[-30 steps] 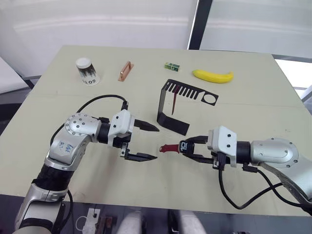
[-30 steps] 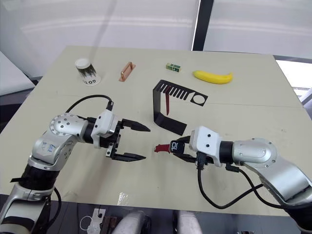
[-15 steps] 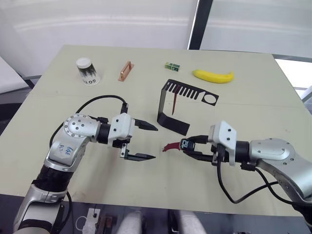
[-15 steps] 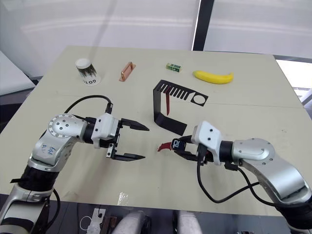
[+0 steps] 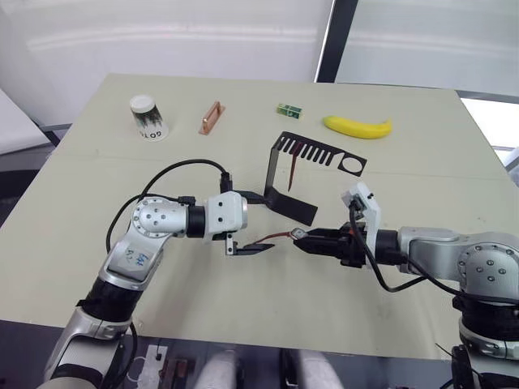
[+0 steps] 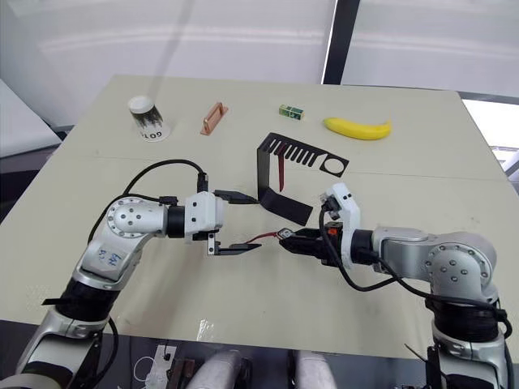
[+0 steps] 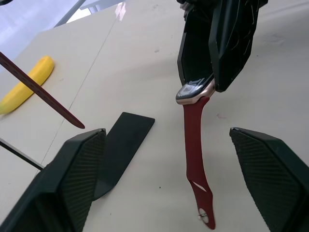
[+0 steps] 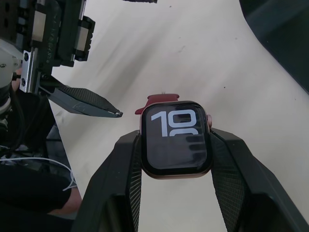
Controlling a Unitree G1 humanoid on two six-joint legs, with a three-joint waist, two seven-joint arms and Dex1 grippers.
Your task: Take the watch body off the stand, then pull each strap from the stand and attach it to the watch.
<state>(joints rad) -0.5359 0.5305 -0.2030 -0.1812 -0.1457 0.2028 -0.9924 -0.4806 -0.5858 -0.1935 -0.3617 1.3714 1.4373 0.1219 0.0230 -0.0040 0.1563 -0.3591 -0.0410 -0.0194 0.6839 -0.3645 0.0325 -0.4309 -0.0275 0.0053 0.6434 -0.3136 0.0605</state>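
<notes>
Gripping the watch body [image 8: 177, 140], the right claw [image 8: 176, 159] points its attached strap [image 7: 195, 159] between the spread left claw [image 7: 178, 183] fingers.

Stand [image 5: 288, 182] mid-table; cup [image 5: 148, 118], bar [image 5: 210, 117], banana [image 5: 358, 126] behind it.

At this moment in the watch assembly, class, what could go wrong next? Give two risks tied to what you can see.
1. The right gripper pinches the watch body only by its edges; a tug on the attached strap might twist it loose.
2. The left gripper is open around that strap, close to the stand, where the second strap hangs; it may knock the stand.
</notes>
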